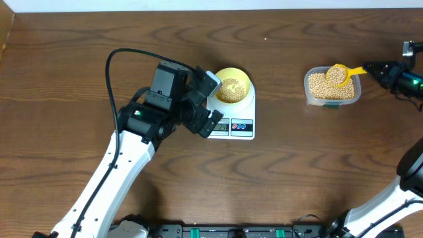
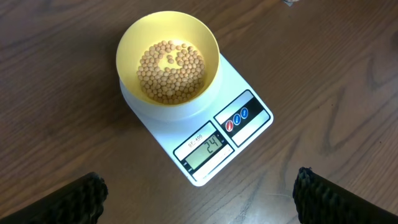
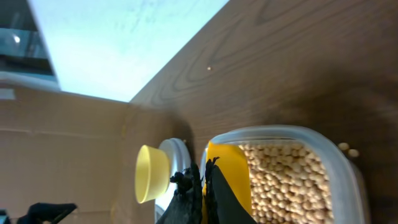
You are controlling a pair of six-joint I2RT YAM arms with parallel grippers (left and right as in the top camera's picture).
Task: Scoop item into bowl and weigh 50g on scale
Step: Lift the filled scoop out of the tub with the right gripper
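Overhead shows mid-scooping: right gripper (image 1: 367, 68) clamped on the loaded scoop (image 1: 339, 75) in the tub (image 1: 309, 92), left gripper (image 1: 210, 100) wide and empty beside the scale (image 2: 249, 124), whose part-filled bowl (image 2: 211, 68) of beans (image 2: 171, 71) reads short, so next needs a level carry across.

Bowl (image 1: 232, 86) sits on the scale (image 1: 239, 127) at mid counter (image 1: 297, 165), beans (image 1: 231, 90) inside it. Left hand (image 1: 213, 102) is just left of the scale. Well apart to the right, the tub (image 1: 332, 92) holds more beans, with the scoop (image 1: 340, 74) in it, handle running right into the right hand (image 1: 371, 67).
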